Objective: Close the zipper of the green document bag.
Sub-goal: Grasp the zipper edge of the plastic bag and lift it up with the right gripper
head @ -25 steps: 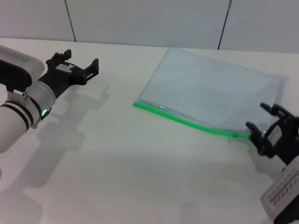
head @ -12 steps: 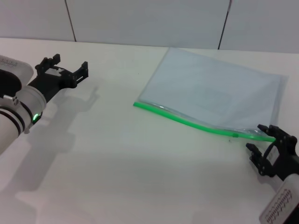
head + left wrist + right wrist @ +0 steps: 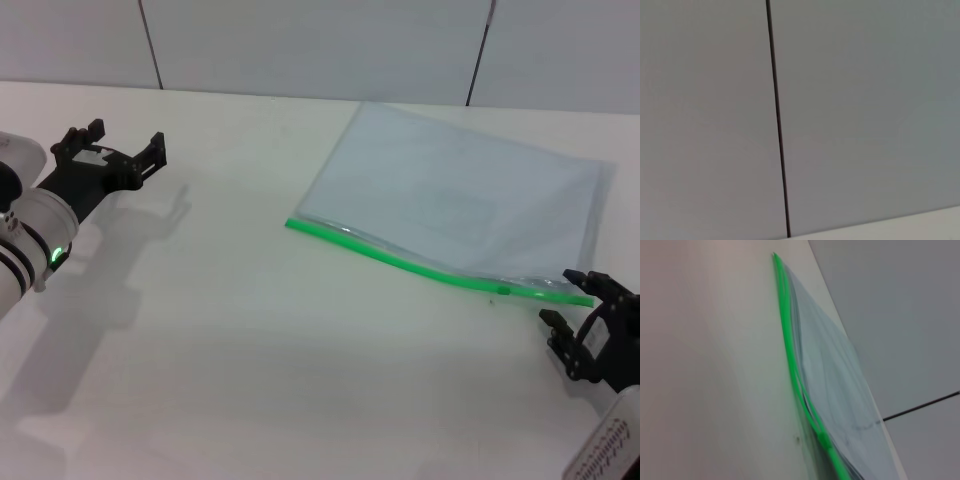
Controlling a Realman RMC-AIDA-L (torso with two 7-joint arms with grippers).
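Note:
The green document bag (image 3: pixel 460 190) lies flat on the white table at the right, a pale translucent pouch; the right wrist view shows it too (image 3: pixel 840 385). Its zipper (image 3: pixel 400 262) runs as a bright green strip along the near long edge, and the two strips stand slightly parted in the right wrist view (image 3: pixel 792 365). A small slider tab (image 3: pixel 503 290) sits near the strip's right end. My right gripper (image 3: pixel 583 318) is open just past that end, touching nothing. At the far left my left gripper (image 3: pixel 112 150) hovers open and empty, well away from the bag.
A grey panelled wall (image 3: pixel 320 45) with dark seams stands behind the table. The left wrist view holds only this wall (image 3: pixel 865 110) and a sliver of table edge. Bare white tabletop (image 3: pixel 250 340) spreads between the two arms.
The left arm has drawn back to the left. My right gripper has pulled away from the zipper's right end toward the near right corner. The bag has not moved.

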